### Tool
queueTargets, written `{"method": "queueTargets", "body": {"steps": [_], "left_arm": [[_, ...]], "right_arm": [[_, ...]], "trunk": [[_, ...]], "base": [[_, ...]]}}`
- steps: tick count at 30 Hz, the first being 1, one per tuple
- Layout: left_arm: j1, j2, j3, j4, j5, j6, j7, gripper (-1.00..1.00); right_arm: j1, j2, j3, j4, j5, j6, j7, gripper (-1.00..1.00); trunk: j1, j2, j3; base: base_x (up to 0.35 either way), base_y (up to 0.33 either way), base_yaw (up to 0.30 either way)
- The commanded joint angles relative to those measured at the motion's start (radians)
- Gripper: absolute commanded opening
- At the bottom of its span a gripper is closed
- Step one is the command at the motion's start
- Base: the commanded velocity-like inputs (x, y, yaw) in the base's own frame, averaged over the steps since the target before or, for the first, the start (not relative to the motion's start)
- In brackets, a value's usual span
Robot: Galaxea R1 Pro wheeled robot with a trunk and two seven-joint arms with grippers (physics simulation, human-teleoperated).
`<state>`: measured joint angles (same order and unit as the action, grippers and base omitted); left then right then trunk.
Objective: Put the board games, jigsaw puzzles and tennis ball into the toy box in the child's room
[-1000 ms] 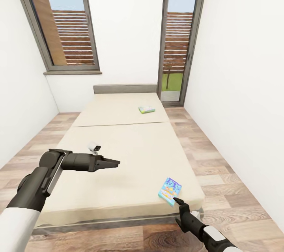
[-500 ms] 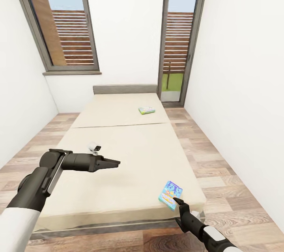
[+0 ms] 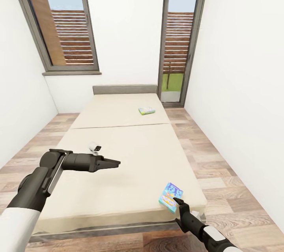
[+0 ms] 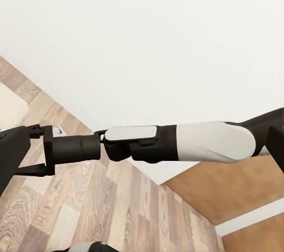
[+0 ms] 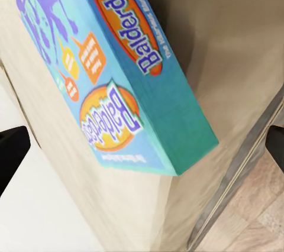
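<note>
**Right arm at the Balderdash box, near corner of the bed: grasp not yet confirmed**

Position. The blue board game [image 3: 170, 196] lies on the bed [image 3: 130, 153] at its near right corner, tilted, one edge close to the mattress edge. The right gripper [image 3: 176, 201] sits just at the box's near lower corner. In the right wrist view the box [image 5: 112, 68], lettered "Balderdash", lies directly ahead between the two dark fingers [image 5: 12, 151], which stand wide, one at each side of the frame. Not closed on anything.

Left gripper [image 3: 114, 162] hangs over the mattress well apart from either box; fingers stand wide open, empty.

Second board game [image 3: 146, 110] lies far ahead of both grippers, on the far half of the bed.

Judgement on the step. The box is thin and flat, so the fingers should straddle its short thickness at the overhanging edge, one above and one below, rather than pinch across the wide face. Advance until the edge is deep between the fingers before closing. Pushing it sideways risks sliding it off the corner to the floor.

Unclear. Whether a fingertip touches the box cannot be told. A small white-and-black object [image 3: 94, 147] beyond the left arm is unidentified. The left wrist view shows an arm link [image 4: 177, 142], wall and floor.
</note>
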<state>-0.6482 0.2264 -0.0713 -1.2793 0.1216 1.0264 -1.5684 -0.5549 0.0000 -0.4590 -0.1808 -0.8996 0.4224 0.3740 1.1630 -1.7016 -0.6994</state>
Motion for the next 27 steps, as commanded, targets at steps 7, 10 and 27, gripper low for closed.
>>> {"method": "queueTargets", "body": {"steps": [7, 10, 27], "left_arm": [[-0.001, 0.001, -0.002, 0.0, 0.001, 0.011, -0.002, 1.0], [-0.001, 0.001, -0.003, 0.0, 0.001, 0.01, -0.002, 1.0], [-0.001, -0.001, -0.003, 0.0, 0.001, 0.01, -0.002, 1.0]], "right_arm": [[0.0, 0.0, -0.003, 0.0, -0.003, 0.006, 0.0, 1.0], [0.0, 0.0, -0.003, 0.0, -0.003, 0.006, 0.0, 1.0], [0.0, 0.0, -0.003, 0.0, -0.002, 0.006, 0.0, 1.0]], "trunk": [[0.0, 0.0, -0.001], [0.0, 0.0, -0.001], [0.0, 0.0, -0.001]], "base": [[0.02, 0.0, 0.0], [0.004, 0.0, 0.0], [0.043, 0.0, 0.0]]}}
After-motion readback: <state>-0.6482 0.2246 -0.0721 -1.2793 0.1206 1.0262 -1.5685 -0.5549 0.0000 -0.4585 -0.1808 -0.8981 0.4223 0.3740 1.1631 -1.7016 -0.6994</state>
